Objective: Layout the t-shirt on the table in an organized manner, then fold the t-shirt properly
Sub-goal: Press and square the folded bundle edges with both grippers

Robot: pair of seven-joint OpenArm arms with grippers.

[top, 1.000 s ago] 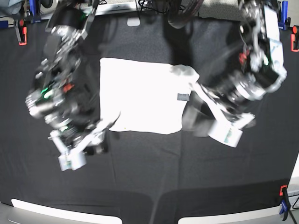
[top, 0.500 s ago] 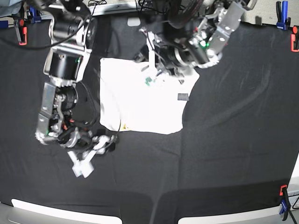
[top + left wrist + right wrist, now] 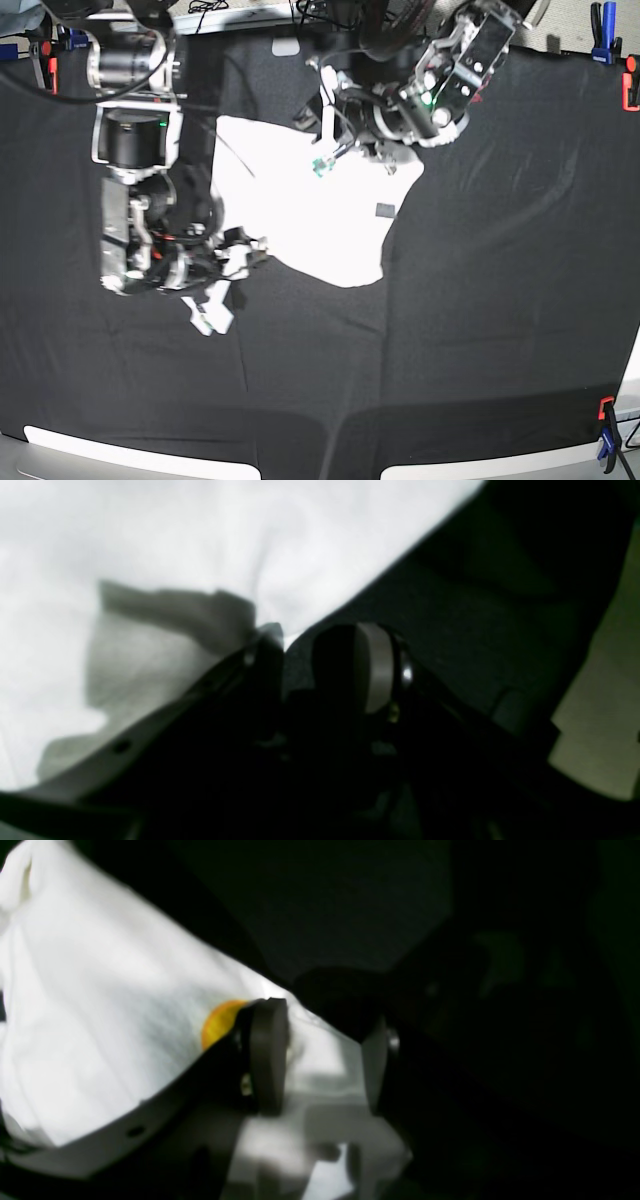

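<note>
The white t-shirt lies back up in the middle of the black table, its small dark tag showing. My left gripper is at the shirt's far edge. In the left wrist view it is part open, with a sliver of white hem between the tips and a raised fold beside it. My right gripper is at the shirt's near left corner. In the right wrist view it has white cloth between its fingers, with an orange print patch by the left finger.
Red clamps and blue clamps sit at the table's edges. Cables and gear lie beyond the far edge. White rims run along the near edge. Black cloth spreads wide around the shirt.
The left arm swung from the shirt's right side to its far edge. The right gripper moved up to the near left corner, and that corner has been drawn up and inward.
</note>
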